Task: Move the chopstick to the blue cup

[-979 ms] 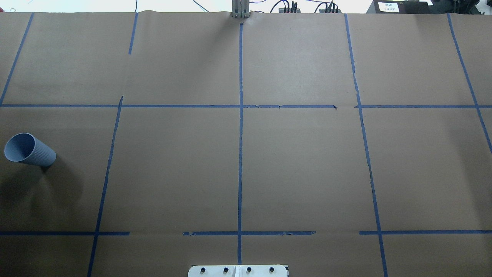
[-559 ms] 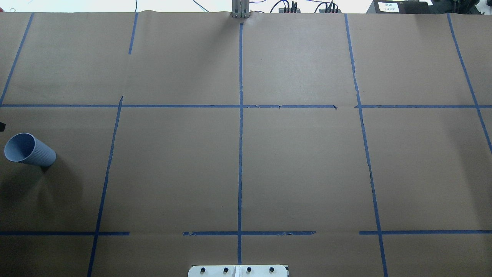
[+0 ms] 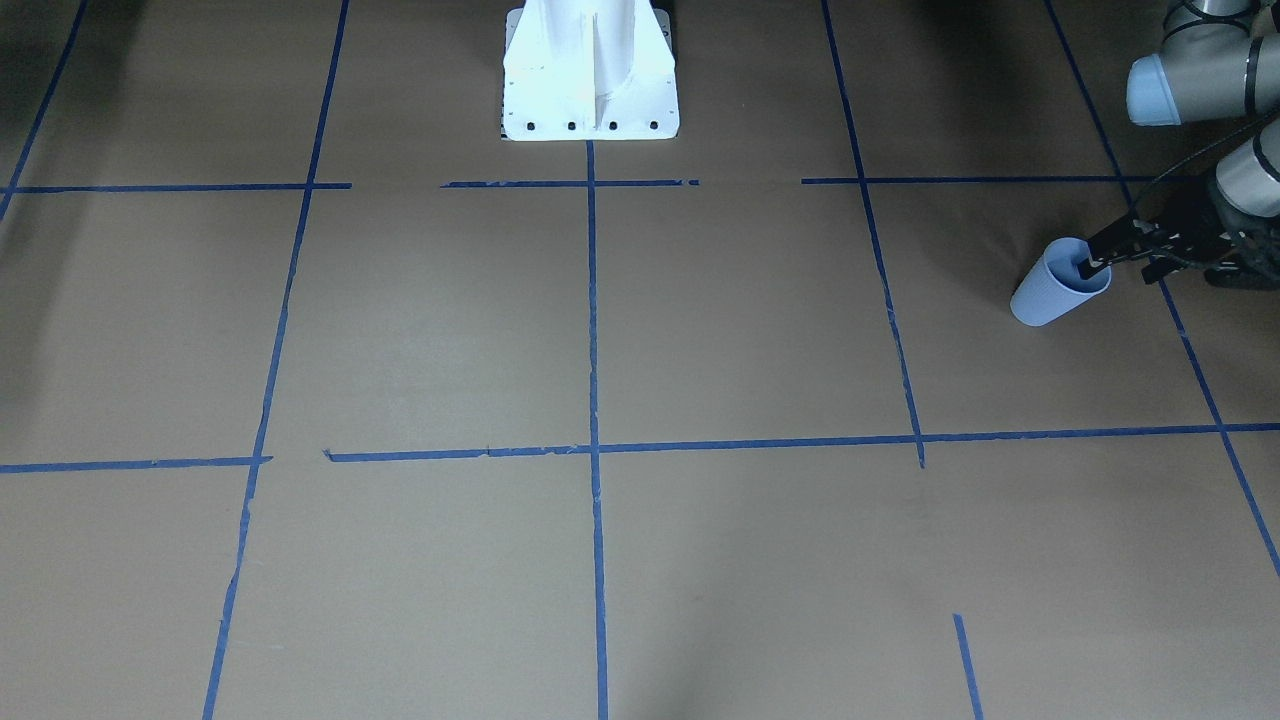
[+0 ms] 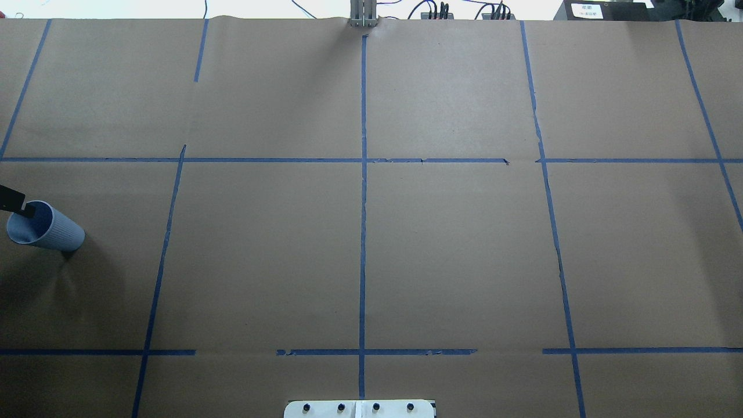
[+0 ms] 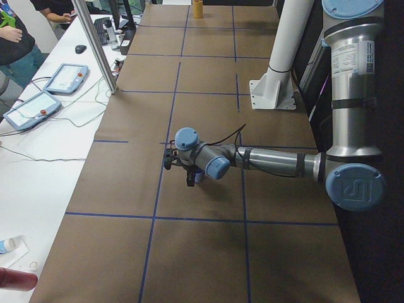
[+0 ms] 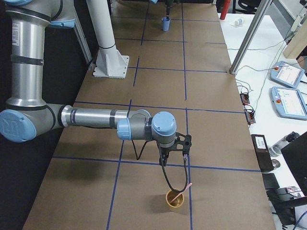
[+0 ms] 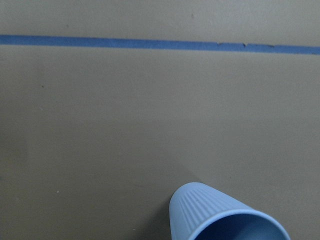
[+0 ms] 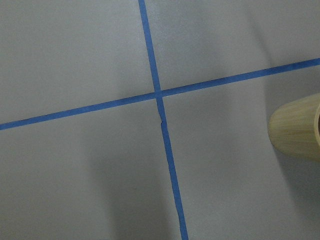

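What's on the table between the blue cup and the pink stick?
From blue cup to chopstick, just brown paper and blue tape lines; the exterior right view shows it.

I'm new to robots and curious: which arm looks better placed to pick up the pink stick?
Right, probably. The right gripper hangs just above the tan cup where the chopstick leans. The left gripper is at the blue cup, at the table's other end.

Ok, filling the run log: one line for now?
left gripper at blue cup rim | chopstick in tan cup | right gripper near it | transfer not yet done
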You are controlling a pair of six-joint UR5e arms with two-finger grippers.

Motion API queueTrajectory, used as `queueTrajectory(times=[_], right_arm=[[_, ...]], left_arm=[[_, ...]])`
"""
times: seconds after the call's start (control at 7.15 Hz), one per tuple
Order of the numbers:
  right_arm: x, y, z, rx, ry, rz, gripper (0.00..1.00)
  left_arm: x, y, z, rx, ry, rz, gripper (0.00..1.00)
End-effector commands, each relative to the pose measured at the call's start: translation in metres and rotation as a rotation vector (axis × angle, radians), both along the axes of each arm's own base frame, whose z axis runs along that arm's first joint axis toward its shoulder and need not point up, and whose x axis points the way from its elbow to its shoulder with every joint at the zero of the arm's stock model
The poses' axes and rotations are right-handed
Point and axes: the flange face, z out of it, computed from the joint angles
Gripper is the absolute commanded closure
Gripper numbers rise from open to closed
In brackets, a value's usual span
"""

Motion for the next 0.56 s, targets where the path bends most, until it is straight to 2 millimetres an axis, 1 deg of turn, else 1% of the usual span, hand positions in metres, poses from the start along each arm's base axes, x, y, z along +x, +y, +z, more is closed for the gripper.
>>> queueTrajectory(times=[0.0,0.14,0.28,0.42], right_arm=[[-0.0002,0.0018,0.0016,-0.004,-0.002,0.0,0.0],[-0.0002,0.0011,0.001,-0.002,-0.002,0.0,0.0],[-0.0003,0.0011,0.0009,-0.002,-0.004,0.0,0.0],[-0.0003,0.001,0.0001,-0.001,-0.004,0.0,0.0]], left_arm=[[0.0127,-0.0004,0.0062,0.0,-0.02,0.016,0.0],[0.0162,0.0023,0.0084,-0.003,-0.022,0.026,0.0],[0.0183,0.0031,0.01,-0.006,-0.023,0.031,0.04],[0.019,0.0033,0.01,-0.01,-0.023,0.03,0.28]])
